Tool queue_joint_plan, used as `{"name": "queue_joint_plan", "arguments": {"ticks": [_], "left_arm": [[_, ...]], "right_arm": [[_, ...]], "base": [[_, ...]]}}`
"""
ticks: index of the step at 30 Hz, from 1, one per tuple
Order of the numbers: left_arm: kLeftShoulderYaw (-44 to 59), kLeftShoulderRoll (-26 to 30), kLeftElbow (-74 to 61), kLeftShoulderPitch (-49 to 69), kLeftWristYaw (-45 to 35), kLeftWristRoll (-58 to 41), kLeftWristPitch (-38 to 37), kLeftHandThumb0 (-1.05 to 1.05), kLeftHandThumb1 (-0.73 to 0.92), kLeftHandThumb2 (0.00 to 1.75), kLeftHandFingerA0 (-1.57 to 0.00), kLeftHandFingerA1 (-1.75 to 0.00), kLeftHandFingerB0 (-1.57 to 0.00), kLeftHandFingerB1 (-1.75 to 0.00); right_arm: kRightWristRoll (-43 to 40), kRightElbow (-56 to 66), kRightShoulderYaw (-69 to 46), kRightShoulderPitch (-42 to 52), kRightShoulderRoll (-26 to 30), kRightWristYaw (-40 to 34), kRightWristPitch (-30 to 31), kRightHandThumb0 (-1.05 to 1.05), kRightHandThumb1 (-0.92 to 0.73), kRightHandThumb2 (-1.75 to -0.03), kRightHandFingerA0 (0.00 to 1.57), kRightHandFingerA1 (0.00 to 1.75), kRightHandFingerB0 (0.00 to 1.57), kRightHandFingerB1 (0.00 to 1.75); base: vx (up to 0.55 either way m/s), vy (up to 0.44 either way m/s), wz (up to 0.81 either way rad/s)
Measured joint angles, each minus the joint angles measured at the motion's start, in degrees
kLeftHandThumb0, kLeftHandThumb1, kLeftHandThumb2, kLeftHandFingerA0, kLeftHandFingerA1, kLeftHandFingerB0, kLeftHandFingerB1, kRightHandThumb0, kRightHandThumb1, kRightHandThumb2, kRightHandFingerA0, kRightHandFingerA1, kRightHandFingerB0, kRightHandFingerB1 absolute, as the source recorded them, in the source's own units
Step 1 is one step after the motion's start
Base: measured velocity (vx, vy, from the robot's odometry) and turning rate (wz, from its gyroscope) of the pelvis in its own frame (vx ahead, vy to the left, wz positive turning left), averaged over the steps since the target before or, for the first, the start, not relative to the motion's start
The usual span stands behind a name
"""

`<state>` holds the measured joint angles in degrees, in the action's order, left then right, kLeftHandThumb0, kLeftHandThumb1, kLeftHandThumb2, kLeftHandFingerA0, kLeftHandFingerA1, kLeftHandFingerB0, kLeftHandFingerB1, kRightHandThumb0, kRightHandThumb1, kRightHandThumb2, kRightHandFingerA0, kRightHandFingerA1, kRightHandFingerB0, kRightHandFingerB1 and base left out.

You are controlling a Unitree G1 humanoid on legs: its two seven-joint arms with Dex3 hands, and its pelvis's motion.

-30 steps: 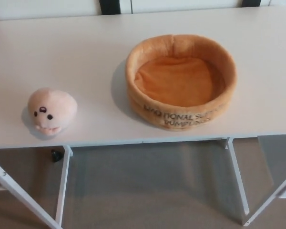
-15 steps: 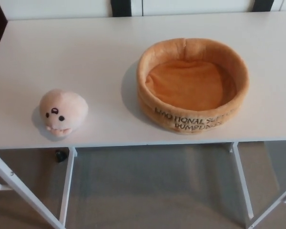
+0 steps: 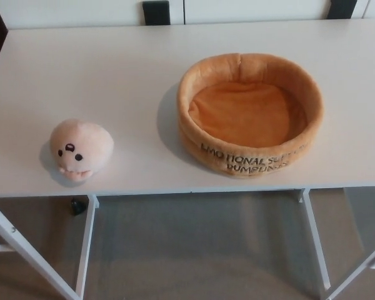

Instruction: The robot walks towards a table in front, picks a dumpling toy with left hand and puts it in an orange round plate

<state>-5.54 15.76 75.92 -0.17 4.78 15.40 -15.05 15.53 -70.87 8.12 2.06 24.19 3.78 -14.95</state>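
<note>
On the white table (image 3: 112, 69), at about eight o'clock near the front edge: dumpling toy (image 3: 81, 149), face toward the camera. At about two o'clock, well apart from it: orange round plate (image 3: 250, 112), plush, empty, lettered on its front wall. Neither hand in view, so fingers impossible to judge.

The white rectangular table (image 3: 112, 69) is cut off by the left and right edges of the frame, so only the back part of its left end shows, and its right end does not. Its white metal legs (image 3: 84, 244) run out of the bottom edge. The black lettering on the front wall of the orange round plush plate (image 3: 250, 161) is blurred (some letters cannot be read). A small dark object (image 3: 78, 206) on the floor at lower left sits partly behind a leg, too small to identify. Two dark shapes (image 3: 156, 11) at the top edge are cropped.
</note>
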Motion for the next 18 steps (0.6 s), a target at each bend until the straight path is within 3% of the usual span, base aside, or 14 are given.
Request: {"name": "queue_joint_plan", "arguments": {"ticks": [1,4,5,7,16,18], "left_arm": [[0.0,0.0,0.0,0.0,0.0,0.0,0.0,-0.37,0.48,0.68,-0.49,-0.48,-0.33,-0.4],[-0.2,0.1,-0.5,0.2,0.1,0.1,-0.2,-0.37,0.48,0.68,-0.49,-0.48,-0.33,-0.4],[-0.4,0.1,-0.7,0.2,0.2,0.2,-0.4,-0.32,0.55,0.57,-0.46,-0.38,-0.34,-0.33],[-0.6,0.3,-2.0,0.7,0.3,0.2,-0.7,-0.33,0.56,0.56,-0.45,-0.37,-0.34,-0.32],[1.3,0.7,-24.4,10.0,-0.4,-0.8,-5.1,-0.34,0.53,0.56,-0.42,-0.36,-0.38,-0.33],[2.1,1.1,-28.6,12.3,-0.8,-1.2,-5.7,-0.32,0.52,0.56,-0.49,-0.38,-0.4,-0.33]], "right_arm": [[0.0,0.0,0.0,0.0,0.0,0.0,0.0,-0.42,-0.62,-0.58,0.89,0.54,0.48,0.39],[0.0,-0.2,0.0,0.0,0.0,0.1,0.0,-0.42,-0.62,-0.58,0.89,0.54,0.48,0.39],[0.0,-0.4,0.0,0.0,-0.1,0.1,0.0,-0.42,-0.62,-0.58,0.87,0.54,0.46,0.39],[0.0,-0.6,0.0,0.0,-0.1,0.1,0.0,-0.42,-0.61,-0.58,0.87,0.54,0.47,0.38],[0.1,-0.5,0.4,-0.1,-0.1,0.1,-0.1,-0.4,-0.62,-0.58,0.85,0.54,0.47,0.39],[0.1,-0.5,0.4,-0.2,-0.1,0.1,-0.1,-0.4,-0.62,-0.59,0.88,0.55,0.44,0.4]], "base": [[0.0,0.0,0.0],[0.0,0.0,0.0],[0.0,0.0,0.0],[0.0,0.0,0.0],[0.0,0.0,0.0],[0.0,0.0,0.0]]}}
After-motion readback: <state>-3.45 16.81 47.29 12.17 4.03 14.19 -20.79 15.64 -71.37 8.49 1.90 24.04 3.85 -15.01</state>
